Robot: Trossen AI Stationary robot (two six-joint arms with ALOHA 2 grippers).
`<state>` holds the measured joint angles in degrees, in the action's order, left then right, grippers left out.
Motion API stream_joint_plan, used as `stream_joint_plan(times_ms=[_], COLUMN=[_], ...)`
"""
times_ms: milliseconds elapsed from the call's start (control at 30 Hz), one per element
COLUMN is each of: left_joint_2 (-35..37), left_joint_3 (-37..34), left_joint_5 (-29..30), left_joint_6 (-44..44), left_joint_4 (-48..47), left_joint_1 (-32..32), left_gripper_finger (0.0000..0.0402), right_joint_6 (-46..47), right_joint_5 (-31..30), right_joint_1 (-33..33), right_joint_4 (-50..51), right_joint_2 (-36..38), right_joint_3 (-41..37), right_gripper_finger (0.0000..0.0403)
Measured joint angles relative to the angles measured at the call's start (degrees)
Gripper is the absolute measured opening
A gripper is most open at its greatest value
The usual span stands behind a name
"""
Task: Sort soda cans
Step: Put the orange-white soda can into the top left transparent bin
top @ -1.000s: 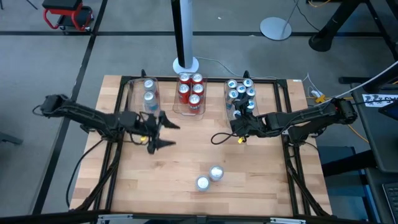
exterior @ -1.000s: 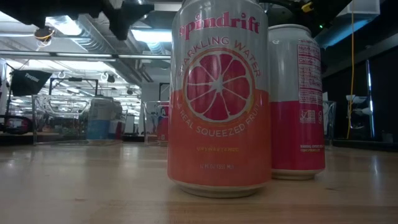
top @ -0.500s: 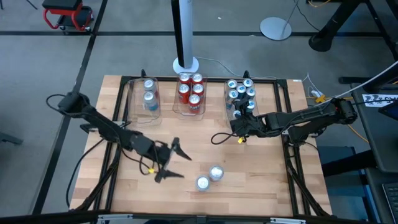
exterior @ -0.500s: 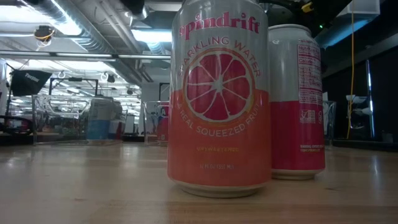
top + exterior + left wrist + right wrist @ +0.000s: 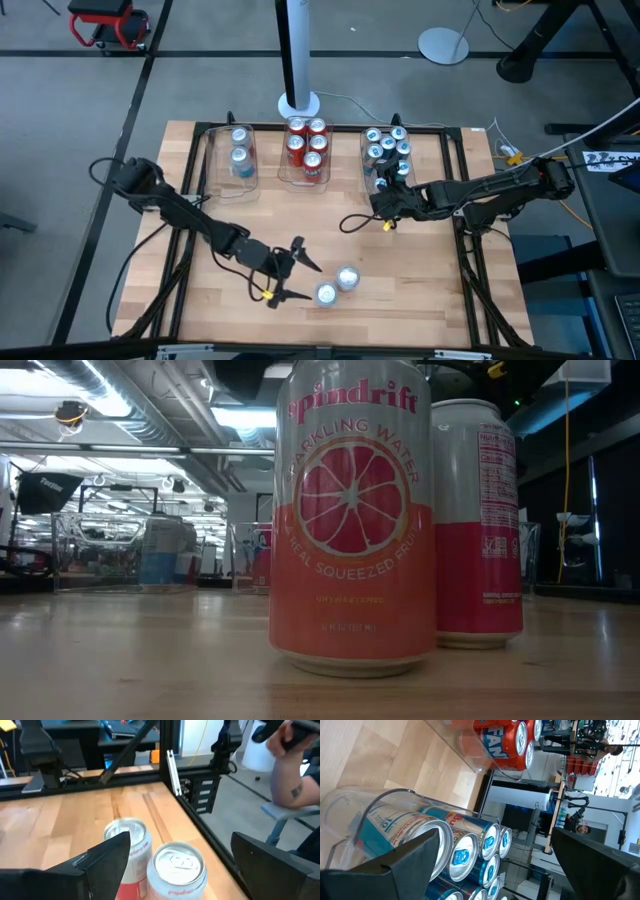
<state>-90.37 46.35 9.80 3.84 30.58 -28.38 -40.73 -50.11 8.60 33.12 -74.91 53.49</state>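
Two loose soda cans, pink below and silver above, stand upright side by side on the wooden table: one (image 5: 327, 294) nearer, one (image 5: 347, 278) just behind it. In the low view they are the front can (image 5: 350, 520) and the back can (image 5: 480, 520). My left gripper (image 5: 308, 280) is open just left of them, with its fingers spread toward the pair (image 5: 177, 865) and touching neither. My right gripper (image 5: 375, 205) hangs open at the near end of the right tray, over the blue cans (image 5: 470, 850).
Three clear trays stand along the far edge: the left tray (image 5: 218, 165) with two silver-blue cans, the middle tray (image 5: 307, 182) with red cans, the right tray (image 5: 366, 160) with blue cans. Bare wood lies between trays and loose cans. A person's arm (image 5: 295, 770) shows beyond the table's near edge.
My left gripper has swung from beside the left tray toward the table's near edge and to the right, sinking a little, up to the two loose cans. It has stayed open. The cans have not moved.
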Motion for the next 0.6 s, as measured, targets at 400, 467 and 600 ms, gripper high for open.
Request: stream_joint_plan(times_ms=[400,467,600], left_joint_2=[-7.16,-8.01,-9.87], left_joint_3=[-0.02,-0.02,-0.02], left_joint_5=[-0.04,-0.04,-0.06], left_joint_6=[1.5,2.36,4.88], left_joint_4=[5.94,6.23,6.82], left_joint_1=[0.69,1.15,2.21], left_gripper_finger=[0.0334,0.0334,0.0334], right_joint_6=[-0.01,-0.02,-0.02], right_joint_5=[-0.07,-0.09,-0.22], right_joint_1=[0.0,0.0,0.0], right_joint_4=[-0.06,-0.05,-0.06], right_joint_2=[0.0,0.0,0.0], right_joint_3=[0.0,0.0,0.0], right_gripper_finger=[0.038,0.038,0.038])
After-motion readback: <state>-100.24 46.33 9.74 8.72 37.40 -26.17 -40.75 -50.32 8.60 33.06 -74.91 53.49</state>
